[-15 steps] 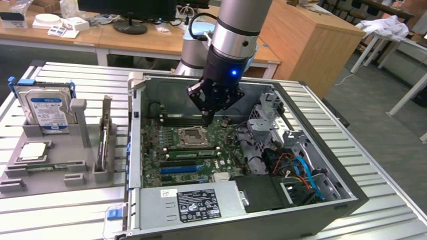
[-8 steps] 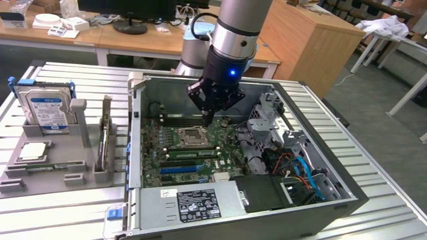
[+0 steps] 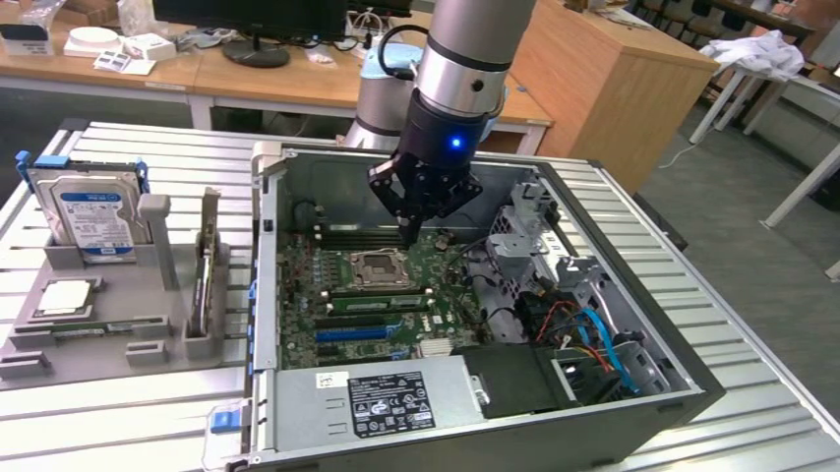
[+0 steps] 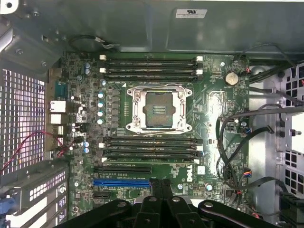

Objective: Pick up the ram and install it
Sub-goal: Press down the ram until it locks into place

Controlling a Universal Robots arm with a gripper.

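Observation:
My gripper [image 3: 415, 232] hangs inside the open computer case [image 3: 270, 295], well above the motherboard [image 3: 334, 324] and beside the empty processor socket [image 3: 377, 265]. In the wrist view its two black fingers [image 4: 156, 199] press together with nothing between them, over the board's edge near the blue slot [image 4: 121, 182]. A thin green strip that looks like the ram [image 3: 374, 302] lies along the memory slots [image 4: 149, 147] on the near side of the socket; I cannot tell how deep it sits. Another thin green stick [image 3: 79, 328] rests in the grey holder [image 3: 151, 324] at the exterior view's left.
The grey holder also carries a hard drive [image 3: 94, 211], a square silver processor chip [image 3: 66, 295] and an upright card [image 3: 207, 261]. Cables [image 3: 591, 329] and the drive cage [image 3: 532, 221] crowd the case's side at the exterior view's right. The power supply [image 3: 388, 401] fills its near end.

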